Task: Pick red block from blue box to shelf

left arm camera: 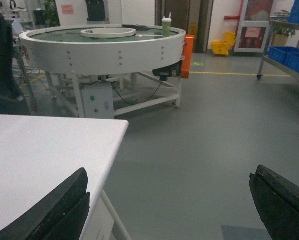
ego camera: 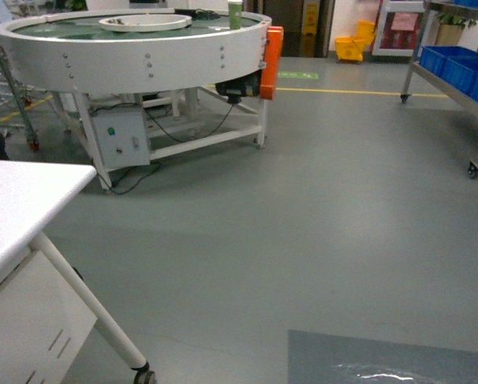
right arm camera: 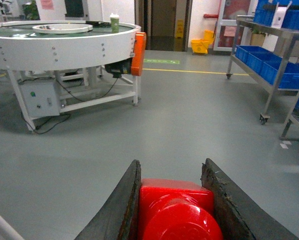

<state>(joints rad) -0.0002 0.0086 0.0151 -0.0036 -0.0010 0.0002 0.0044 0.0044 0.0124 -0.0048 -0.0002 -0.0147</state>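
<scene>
The red block (right arm camera: 175, 210), glossy with one round stud facing the camera, fills the bottom of the right wrist view. My right gripper (right arm camera: 172, 167) is shut on it, one dark finger pressed against each side, above grey floor. My left gripper (left arm camera: 170, 172) is open with nothing between its fingers, beside the corner of a white table (left arm camera: 49, 150). The shelf (right arm camera: 276, 75), a stainless-steel rack on castors, stands at the far right (ego camera: 419, 48). The blue box is out of view. Neither gripper shows in the head view.
Dark blue crates (ego camera: 463, 68) sit on the steel rack. A large round white conveyor table (ego camera: 135, 48) with a green cup (ego camera: 235, 14) and an orange guard (ego camera: 272, 50) stands ahead on the left. The white table (ego camera: 23, 208) is near left. A yellow mop bucket (ego camera: 351, 48) stands far back.
</scene>
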